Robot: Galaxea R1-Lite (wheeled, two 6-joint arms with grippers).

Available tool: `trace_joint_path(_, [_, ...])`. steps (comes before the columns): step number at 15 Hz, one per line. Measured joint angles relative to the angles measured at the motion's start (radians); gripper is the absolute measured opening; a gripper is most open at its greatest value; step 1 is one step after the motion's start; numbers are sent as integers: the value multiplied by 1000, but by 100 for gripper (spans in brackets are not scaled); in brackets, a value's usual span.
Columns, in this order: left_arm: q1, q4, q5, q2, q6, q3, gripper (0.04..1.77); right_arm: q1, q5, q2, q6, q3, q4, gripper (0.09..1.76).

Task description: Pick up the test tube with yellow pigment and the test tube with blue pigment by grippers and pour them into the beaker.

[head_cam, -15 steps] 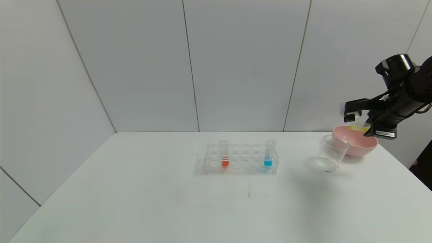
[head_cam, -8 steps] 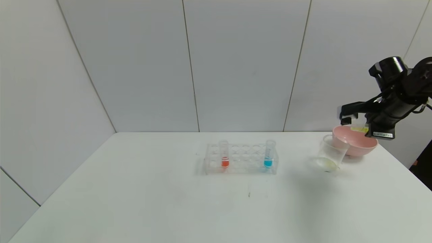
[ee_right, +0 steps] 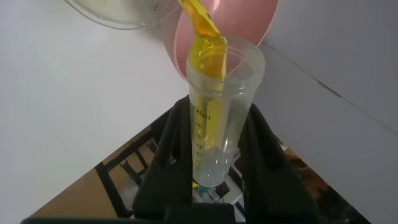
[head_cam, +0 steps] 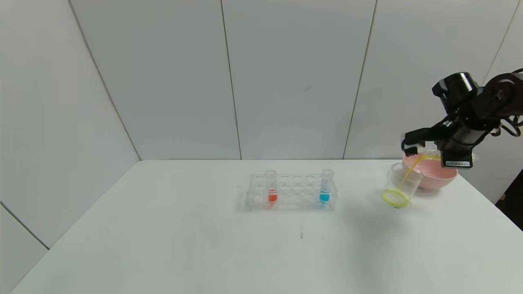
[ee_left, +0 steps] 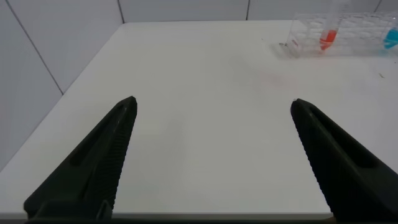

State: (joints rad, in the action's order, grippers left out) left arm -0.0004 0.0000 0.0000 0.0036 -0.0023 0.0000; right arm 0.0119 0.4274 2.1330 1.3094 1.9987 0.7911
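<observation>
Head view: right gripper (head_cam: 413, 143) clamped on tilted yellow tube (head_cam: 429, 155) just above the beaker (head_cam: 400, 185), yellow stream falling in, pink bowl (head_cam: 434, 176) just behind; blue tube (head_cam: 325, 187) upright in rack (head_cam: 292, 192), well left of the beaker. Left wrist: left gripper (ee_left: 214, 162) spread wide, holding nothing, over bare table (ee_left: 199, 93). Right wrist: fingers (ee_right: 171, 149) tight on the tube (ee_right: 219, 118), mouth spilling yellow toward the beaker (ee_right: 121, 12).

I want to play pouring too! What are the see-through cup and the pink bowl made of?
The beaker looks like clear glass or plastic: you see the yellow liquid right through its thin wall. Which one, I cannot tell. The pink bowl looks like smooth plastic or glazed ceramic, solid pink with a soft shine. The right gripper tips the test tube with yellow pigment.
</observation>
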Motion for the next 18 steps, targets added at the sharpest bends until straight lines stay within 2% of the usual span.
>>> trace_joint_path(7, [0, 0, 0, 0, 0, 0, 176, 34, 142, 11, 48, 0, -9, 51])
trace_joint_path(12, [0, 0, 0, 0, 0, 0, 176, 43, 149, 10, 61, 0, -7, 51])
trace_joint_path(14, [0, 0, 0, 0, 0, 0, 176, 39, 91, 6, 56, 0, -11, 51])
trace_joint_path(16, [0, 0, 0, 0, 0, 0, 176, 20, -65, -4, 45, -1, -24, 51])
trace_joint_path(18, [0, 0, 0, 0, 0, 0, 176, -19, -254, -23, -21, -1, -33, 51])
